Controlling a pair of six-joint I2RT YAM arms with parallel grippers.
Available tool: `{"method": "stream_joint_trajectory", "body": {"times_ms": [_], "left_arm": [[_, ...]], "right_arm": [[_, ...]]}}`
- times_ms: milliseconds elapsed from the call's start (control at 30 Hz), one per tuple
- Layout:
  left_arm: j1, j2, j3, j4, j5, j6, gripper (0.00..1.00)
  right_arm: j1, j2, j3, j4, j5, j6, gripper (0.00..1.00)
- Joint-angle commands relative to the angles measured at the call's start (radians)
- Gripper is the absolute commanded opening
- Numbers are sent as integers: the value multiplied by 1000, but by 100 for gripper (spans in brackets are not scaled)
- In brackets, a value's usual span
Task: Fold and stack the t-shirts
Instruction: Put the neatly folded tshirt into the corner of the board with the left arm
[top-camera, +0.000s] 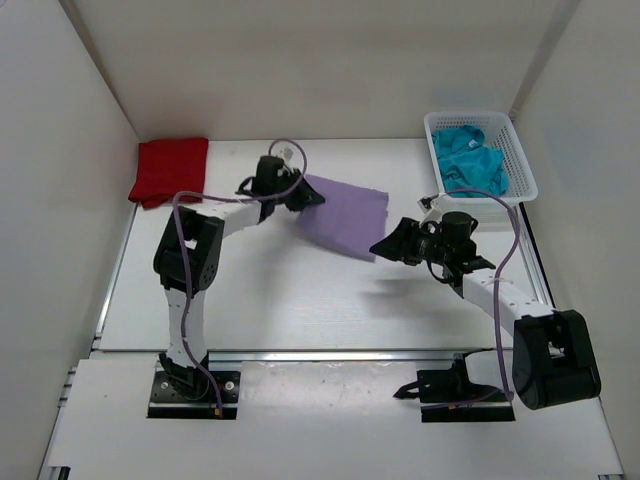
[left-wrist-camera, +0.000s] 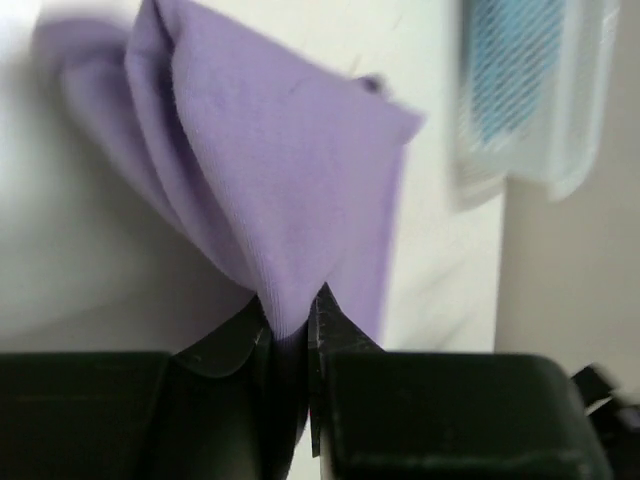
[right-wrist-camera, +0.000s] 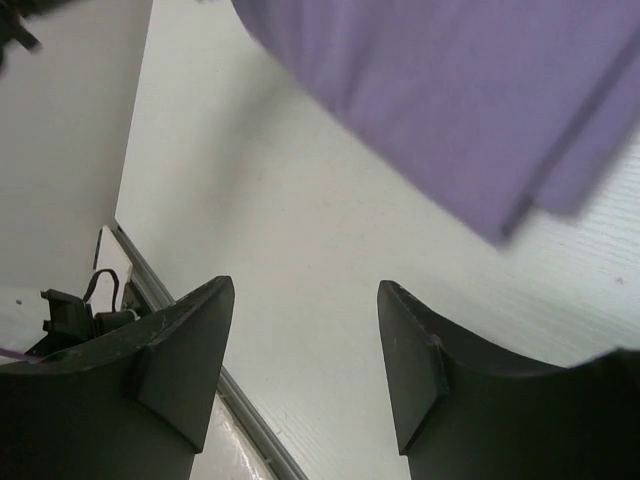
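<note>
I find the left gripper (left-wrist-camera: 290, 325) clamped on the purple shirt (top-camera: 347, 214), likely to carry it; the right gripper (right-wrist-camera: 305, 335) is spread, empty.

The lavender t-shirt (left-wrist-camera: 290, 170) pinched in the left gripper (left-wrist-camera: 290, 312) is soft, matt knit cloth with a fine rib. The right gripper (right-wrist-camera: 305, 290) is matt black plastic. The table (right-wrist-camera: 300, 230) beneath it is smooth, white and faintly grained.

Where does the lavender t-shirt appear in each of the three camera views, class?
Top external: lavender t-shirt at centre, between the arms.
Left wrist: lavender t-shirt fills the middle, pinched between the left fingers at the bottom.
Right wrist: lavender t-shirt across the top right, above the open right fingers.
Shared landmark: the white table beneath it.
</note>
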Motion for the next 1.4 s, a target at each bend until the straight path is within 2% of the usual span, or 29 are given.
{"method": "stream_joint_trajectory", "body": {"times_ms": [0, 167, 267, 300, 333, 367, 400, 467, 500, 567, 633, 733, 867, 900, 967, 1000, 1033, 1067, 1100, 1133, 1167, 1200, 1233, 1267, 1333, 1367], "left_arm": [[122, -47, 218, -98, 35, 34, 0], [320, -64, 416, -186, 91, 11, 0], [489, -80, 424, -143, 134, -41, 0], [544, -100, 372, -125, 138, -57, 1], [610, -122, 304, -62, 136, -90, 13], [633, -133, 260, -15, 138, -124, 32], [688, -162, 161, 10, 122, -142, 43], [785, -192, 13, 113, 113, -210, 89], [814, -212, -75, 142, 110, -233, 97], [879, -245, -206, 159, 76, -245, 99], [911, -284, -260, 144, 38, -247, 99], [942, -335, -324, 132, -6, -247, 99], [922, -406, -386, 95, -57, -224, 98], [901, -421, -400, 92, -60, -215, 98], [846, -484, -439, 102, -94, -196, 95], [791, -496, -443, 101, -102, -173, 90], [755, -518, -440, 96, -109, -158, 83], [668, -544, -433, 92, -123, -129, 65], [581, -565, -414, 90, -140, -97, 52], [530, -574, -406, 87, -146, -78, 42], [429, -591, -392, 86, -166, -66, 29], [320, -597, -354, 38, -190, -31, 20], [269, -601, -335, -14, -209, 1, 10], [173, -608, -323, -23, -227, 21, 0], [12, -622, -314, -78, -258, 87, 0], [-21, -636, -333, -68, -260, 112, 0]], "right_arm": [[-16, -19, -2, 45, -16, -4, 58], [-16, 15, 5, 54, -33, -4, 59], [14, 40, 12, 42, -38, -10, 58], [11, 41, 13, 43, -39, -3, 58], [14, 58, 22, 50, -50, -3, 59], [19, 57, 21, 45, -52, -10, 58], [26, 55, 24, 54, -56, -10, 58], [33, 57, 31, 41, -53, -17, 58], [40, 63, 30, 42, -59, -21, 58], [52, 66, 21, 30, -53, -24, 58], [71, 60, 18, 27, -52, -26, 59], [102, 55, -5, 33, -38, -24, 59], [123, 44, -8, 30, -24, -26, 59], [128, 40, -5, 27, -18, -24, 57], [132, 40, 39, 2, 23, -38, 47], [140, 40, 54, -34, 66, -53, 28], [138, 47, 111, -51, 91, -69, 3], [143, 66, 169, -88, 135, -72, 0], [129, 90, 198, -113, 158, -87, 0], [122, 104, 266, -131, 181, -101, 0], [108, 131, 342, -180, 242, -121, 0], [93, 159, 420, -231, 299, -125, 0], [56, 165, 458, -252, 331, -147, 0], [36, 187, 517, -278, 391, -165, 0], [-77, 234, 610, -338, 488, -182, 0], [-140, 269, 661, -348, 516, -185, 0]]}}
